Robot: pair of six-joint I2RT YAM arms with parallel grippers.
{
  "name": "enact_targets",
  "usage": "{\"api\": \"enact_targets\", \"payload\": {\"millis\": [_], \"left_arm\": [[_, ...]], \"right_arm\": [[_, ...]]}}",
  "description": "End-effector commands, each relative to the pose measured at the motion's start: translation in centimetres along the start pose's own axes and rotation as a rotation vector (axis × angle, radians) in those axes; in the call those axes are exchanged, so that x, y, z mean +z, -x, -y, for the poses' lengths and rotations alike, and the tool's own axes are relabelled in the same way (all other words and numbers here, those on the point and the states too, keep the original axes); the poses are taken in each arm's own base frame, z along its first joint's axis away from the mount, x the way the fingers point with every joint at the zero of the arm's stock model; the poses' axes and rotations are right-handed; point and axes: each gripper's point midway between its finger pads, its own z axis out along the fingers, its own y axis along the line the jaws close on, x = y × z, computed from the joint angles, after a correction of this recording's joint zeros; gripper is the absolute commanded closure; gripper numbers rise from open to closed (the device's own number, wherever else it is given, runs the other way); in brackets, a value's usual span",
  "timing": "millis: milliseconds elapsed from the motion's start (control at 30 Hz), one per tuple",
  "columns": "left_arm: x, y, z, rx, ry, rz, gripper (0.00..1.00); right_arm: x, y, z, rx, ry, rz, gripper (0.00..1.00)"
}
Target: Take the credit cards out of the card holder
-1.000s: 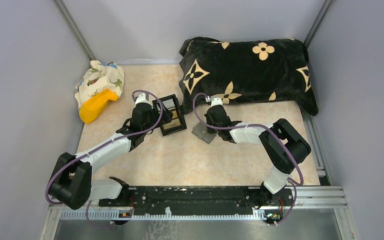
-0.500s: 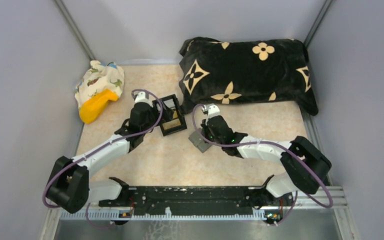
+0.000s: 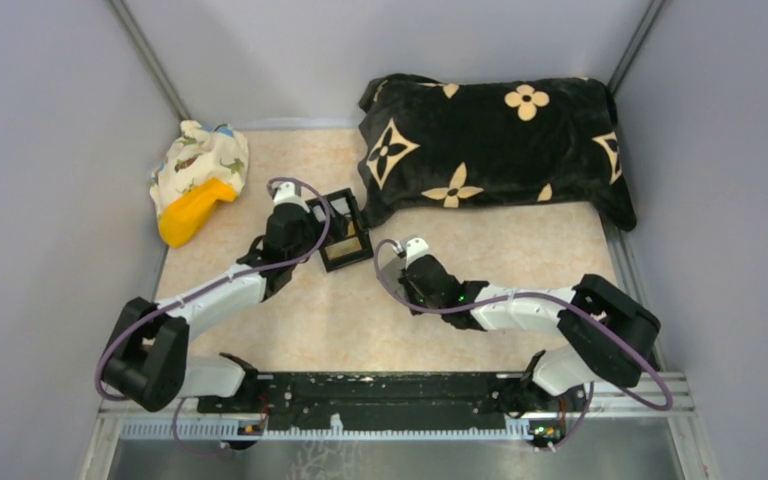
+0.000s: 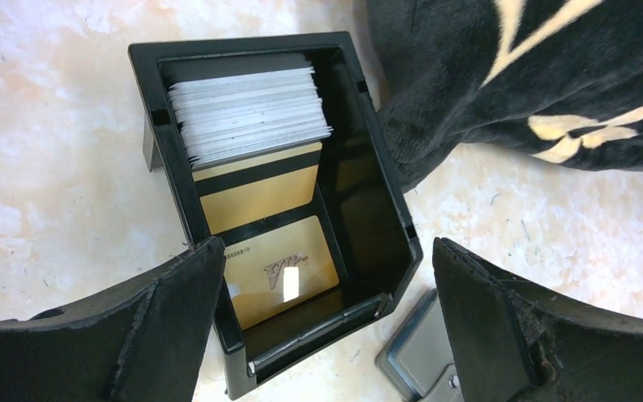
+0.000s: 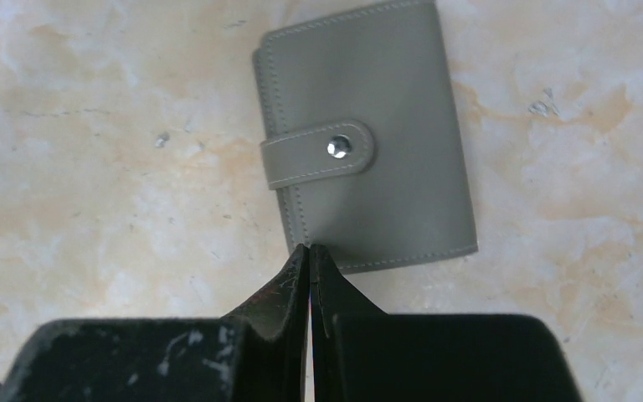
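Note:
The card holder (image 5: 368,142) is a flat grey sleeve lying on the table with its snap strap fastened, so the credit cards are hidden. My right gripper (image 5: 310,249) is shut, and its tips touch the holder's near edge with nothing between them. In the top view the card holder (image 3: 389,264) peeks out beside the right gripper (image 3: 401,268). My left gripper (image 4: 325,247) is open, one finger on each side of the near end of a black box (image 4: 377,193). A corner of the card holder (image 4: 419,360) shows by the right finger.
The black box (image 3: 345,232) holds a stack of silvery cards (image 4: 247,117) and gold cards (image 4: 280,268). A black pillow with tan flowers (image 3: 490,140) lies at the back right. A patterned cloth (image 3: 200,160) with an orange object (image 3: 192,208) sits at the back left. Walls close in three sides.
The right arm has drawn back and its shut gripper moved nearer, the card holder shifting a little with it. The left arm has barely moved.

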Motion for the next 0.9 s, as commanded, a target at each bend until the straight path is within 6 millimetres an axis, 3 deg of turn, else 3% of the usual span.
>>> {"api": "enact_targets", "payload": {"millis": [0,133,300,467,500,533,633,767,867], "left_arm": [[0.8,0.0,0.9,0.012,-0.034,-0.002,0.01],[0.6,-0.2,0.8,0.011,-0.039,-0.004,0.01],[0.2,-0.3,0.2,0.022,-0.025,0.008,0.01],[0.2,-1.0,-0.3,0.032,-0.019,-0.007,0.01],[0.3,-1.3,-0.2,0.035,-0.028,-0.016,0.01],[0.3,-1.3,-0.1,0.036,-0.034,-0.019,0.01],[0.3,-1.3,0.6,0.034,-0.063,-0.025,0.01],[-0.5,-0.7,2.8,0.073,-0.169,-0.006,0.01],[-1.2,-0.4,3.6,0.088,-0.203,0.013,0.01]], "right_arm": [[-0.3,-0.6,2.8,0.046,-0.165,-0.014,1.00],[0.1,-1.5,5.6,0.094,-0.237,-0.056,1.00],[-0.2,-0.6,9.5,0.119,-0.354,-0.076,1.00],[-0.8,1.5,14.9,0.202,-0.459,-0.038,1.00],[-0.9,2.9,16.4,0.218,-0.486,-0.020,1.00],[-1.0,4.3,16.8,0.213,-0.493,0.006,1.00],[-0.9,7.4,16.1,0.193,-0.445,0.063,1.00],[-0.2,9.4,12.9,0.202,-0.257,0.130,1.00],[0.5,10.0,9.7,0.204,-0.119,0.154,0.62]]}}
